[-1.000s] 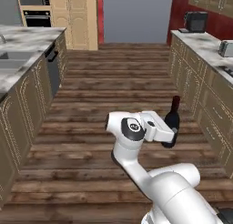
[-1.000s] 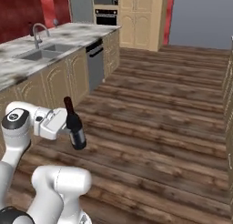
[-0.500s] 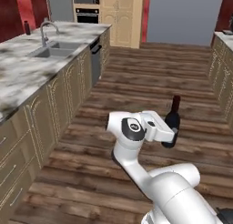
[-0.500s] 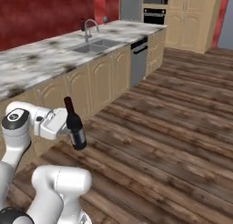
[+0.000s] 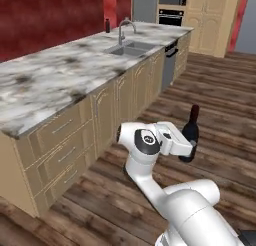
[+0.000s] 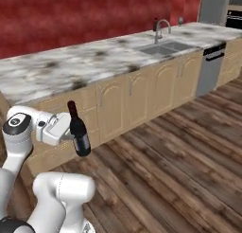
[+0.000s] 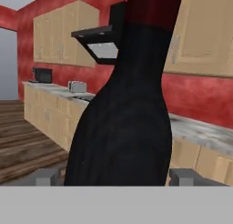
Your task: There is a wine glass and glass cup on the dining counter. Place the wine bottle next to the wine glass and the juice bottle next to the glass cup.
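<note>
Slim black wine bottle (image 5: 190,135) held upright in the pincer (image 5: 186,146), carried in the air above the wooden plank floor (image 5: 220,110), well clear of any surface. Clamped at the lower body, jaws spread wide around its girth. Long narrow neck capped in dark red, rounded shoulders, glossy black glass; pale label not made out from these angles. Same wine bottle (image 6: 78,129) in the right base view tilted very slightly, neck leaning toward the arm, base hanging just below the pincer (image 6: 72,135). Close up in the hand view, wine bottle (image 7: 125,114) rising as a broad black shoulder narrowing to a dark red band at the top edge, with one grey fingertip (image 7: 45,176) at lower left and another at lower right, each beside the glass. Beyond, a long wall counter (image 5: 55,80) with a grey-veined marble top and beige panelled cabinet doors, running away from the robot on its left. Set into that counter, a steel sink (image 5: 127,50) with a curved tap (image 5: 125,29); a small dark bottle-like shape near the tap, too small to identify. Dishwasher front (image 6: 208,68) under the counter just past the sink. Red wall (image 6: 75,14) behind. In the hand view, a black range hood (image 7: 102,41), a toaster (image 7: 76,86) and a microwave (image 7: 42,75) on a far counter.
</note>
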